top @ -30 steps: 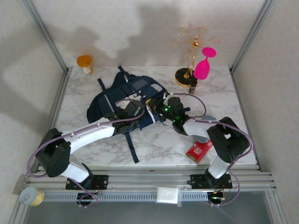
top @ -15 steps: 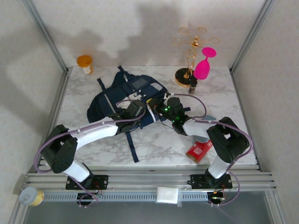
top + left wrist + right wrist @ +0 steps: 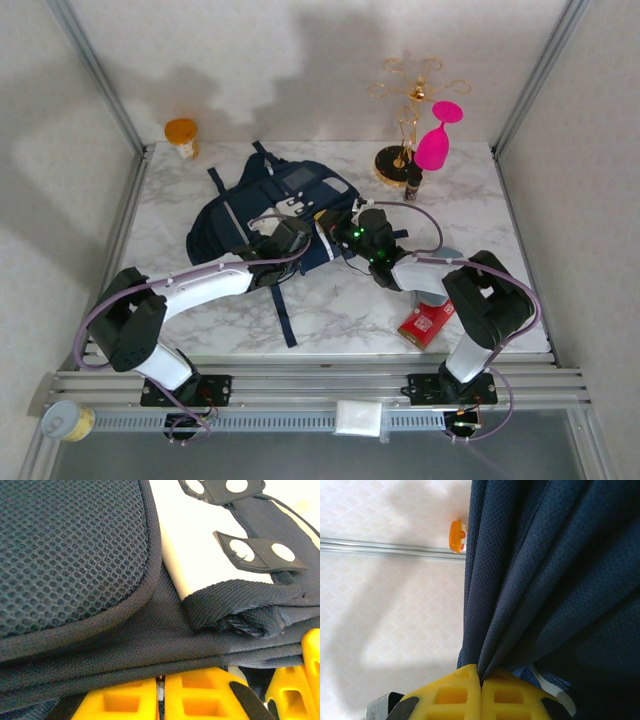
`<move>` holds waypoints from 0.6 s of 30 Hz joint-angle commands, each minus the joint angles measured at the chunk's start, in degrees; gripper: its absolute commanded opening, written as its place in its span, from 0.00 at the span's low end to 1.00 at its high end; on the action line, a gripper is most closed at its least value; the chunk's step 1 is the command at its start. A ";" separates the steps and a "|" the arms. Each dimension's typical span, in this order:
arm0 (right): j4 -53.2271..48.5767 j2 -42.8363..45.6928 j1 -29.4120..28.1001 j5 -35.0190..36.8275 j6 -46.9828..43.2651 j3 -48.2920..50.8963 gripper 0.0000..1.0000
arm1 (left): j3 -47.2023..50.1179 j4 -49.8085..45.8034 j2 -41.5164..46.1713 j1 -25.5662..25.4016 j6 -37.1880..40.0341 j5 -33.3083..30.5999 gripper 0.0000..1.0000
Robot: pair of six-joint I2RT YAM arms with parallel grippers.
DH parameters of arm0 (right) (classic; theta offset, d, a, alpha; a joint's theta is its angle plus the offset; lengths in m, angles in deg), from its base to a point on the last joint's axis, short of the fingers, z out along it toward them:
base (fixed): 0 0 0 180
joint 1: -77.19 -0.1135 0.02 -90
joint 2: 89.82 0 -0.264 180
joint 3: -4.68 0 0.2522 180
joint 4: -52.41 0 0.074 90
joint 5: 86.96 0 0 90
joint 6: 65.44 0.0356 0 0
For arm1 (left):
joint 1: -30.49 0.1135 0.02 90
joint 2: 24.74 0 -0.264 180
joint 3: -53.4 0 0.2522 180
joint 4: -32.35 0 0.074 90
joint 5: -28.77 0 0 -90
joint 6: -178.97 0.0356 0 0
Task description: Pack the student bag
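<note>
student bag point(image 3: 262, 200) lies flat mid-table toward the far left, grey patch up, no writing legible; left gripper point(image 3: 160, 684) pressed together, pinching its dark edge beside the mesh; right gripper point(image 3: 480, 672) clamped on a navy fold; red carton point(image 3: 428, 322) by the right arm, print unreadable; orange-lidded jar point(image 3: 182, 135) far left corner, contents unclear
</note>
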 commanded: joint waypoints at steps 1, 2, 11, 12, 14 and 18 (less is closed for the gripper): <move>5.52 2.65 0.61 -3.44 -0.63 -0.55 0.00 | -0.81 -1.48 4.00 0.51 4.05 -0.84 0.00; 4.72 2.84 1.12 -3.86 -0.67 -0.81 0.00 | -1.31 -4.09 4.90 0.48 5.01 -0.05 0.00; -4.74 2.13 7.24 -9.60 -2.61 -6.76 0.00 | -1.82 -22.87 8.91 1.30 18.47 9.76 0.00; -5.06 1.61 7.72 -10.30 -2.54 -7.60 0.00 | -1.16 -23.77 9.40 1.46 19.60 9.93 0.00; -6.70 0.54 8.73 -10.76 -2.26 -9.30 0.00 | -0.33 -26.39 10.08 2.02 20.42 8.86 0.00; -11.09 -1.06 9.39 -9.90 -4.37 -13.57 0.00 | 1.06 -29.15 10.80 3.06 22.74 6.03 0.00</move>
